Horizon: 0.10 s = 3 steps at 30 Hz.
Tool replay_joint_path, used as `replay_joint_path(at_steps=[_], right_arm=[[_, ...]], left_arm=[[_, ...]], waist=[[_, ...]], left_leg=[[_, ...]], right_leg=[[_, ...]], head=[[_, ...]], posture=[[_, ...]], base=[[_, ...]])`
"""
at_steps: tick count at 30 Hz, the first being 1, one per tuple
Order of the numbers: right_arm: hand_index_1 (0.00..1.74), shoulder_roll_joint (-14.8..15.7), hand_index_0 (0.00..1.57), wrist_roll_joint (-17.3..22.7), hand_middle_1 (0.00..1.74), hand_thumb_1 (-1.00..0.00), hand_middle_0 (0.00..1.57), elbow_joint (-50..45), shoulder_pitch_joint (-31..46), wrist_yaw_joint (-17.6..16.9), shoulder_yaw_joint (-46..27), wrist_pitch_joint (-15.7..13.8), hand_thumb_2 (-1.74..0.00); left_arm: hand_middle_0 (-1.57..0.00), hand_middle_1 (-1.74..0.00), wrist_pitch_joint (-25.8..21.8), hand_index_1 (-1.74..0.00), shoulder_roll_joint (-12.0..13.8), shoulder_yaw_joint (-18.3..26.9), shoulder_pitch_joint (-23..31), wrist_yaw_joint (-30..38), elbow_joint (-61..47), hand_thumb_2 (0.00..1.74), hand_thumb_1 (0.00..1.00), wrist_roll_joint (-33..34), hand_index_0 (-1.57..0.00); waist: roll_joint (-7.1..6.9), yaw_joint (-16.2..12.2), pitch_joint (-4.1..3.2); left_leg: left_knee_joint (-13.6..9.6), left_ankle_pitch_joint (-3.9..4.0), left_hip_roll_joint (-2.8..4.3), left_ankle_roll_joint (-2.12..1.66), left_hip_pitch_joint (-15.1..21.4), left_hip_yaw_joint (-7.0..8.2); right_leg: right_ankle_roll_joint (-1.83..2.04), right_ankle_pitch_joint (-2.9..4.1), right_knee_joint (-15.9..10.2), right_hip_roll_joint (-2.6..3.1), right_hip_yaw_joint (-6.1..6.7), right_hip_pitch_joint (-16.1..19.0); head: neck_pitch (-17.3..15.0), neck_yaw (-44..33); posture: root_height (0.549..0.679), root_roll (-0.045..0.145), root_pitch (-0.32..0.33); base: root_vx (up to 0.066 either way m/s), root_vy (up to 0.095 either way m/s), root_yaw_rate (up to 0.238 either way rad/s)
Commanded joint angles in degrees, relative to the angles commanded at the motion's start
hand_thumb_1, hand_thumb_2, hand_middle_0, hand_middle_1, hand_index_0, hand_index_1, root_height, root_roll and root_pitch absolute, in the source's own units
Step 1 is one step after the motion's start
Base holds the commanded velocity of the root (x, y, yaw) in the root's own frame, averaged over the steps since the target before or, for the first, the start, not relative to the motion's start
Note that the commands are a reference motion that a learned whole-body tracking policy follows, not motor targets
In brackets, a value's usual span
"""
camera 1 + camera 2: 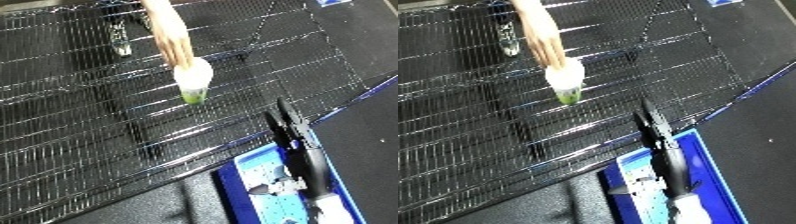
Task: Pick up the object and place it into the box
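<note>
A clear cup (193, 82) with a white lid and green contents stands on the black wire mesh (80, 115) near the middle. A person's hand (174, 44) reaches in from the top edge and touches the cup's lid. My right hand (300, 145) comes in from the lower right, fingers straight and pointing up the view. It is open, holds nothing and lies below and right of the cup, well apart from it. It hovers over the blue bin (705, 152) at the lower right. My left hand shows in no view.
The wire mesh covers most of the view and ends at a slanted edge beside dark floor (373, 125) on the right. The person's shoe shows through the mesh at the upper left. A blue item (336, 2) sits at the top right corner.
</note>
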Motion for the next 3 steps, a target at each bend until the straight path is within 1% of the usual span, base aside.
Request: replay_joint_path(at_steps=[3], right_arm=[[0.00,-0.15,0.00,-0.51,0.00,0.00,0.00,0.40,0.30,-0.23,0.08,0.41,0.00]], left_arm=[[-1.57,-1.74,0.12,-1.74,0.09,0.21,0.48,-0.20,-0.13,1.74,1.00,0.05,-1.57]], waist=[[0.00,0.07,0.04]], left_leg=[[0.25,-0.09,0.00,-0.05,-0.01,-0.02]], right_leg=[[-0.06,-0.08,0.10,-0.04,-0.04,0.11]], head=[[-0.04,-0.23]], posture=[[0.667,0.038,-0.044]], base=[[0.038,-0.002,0.001]])
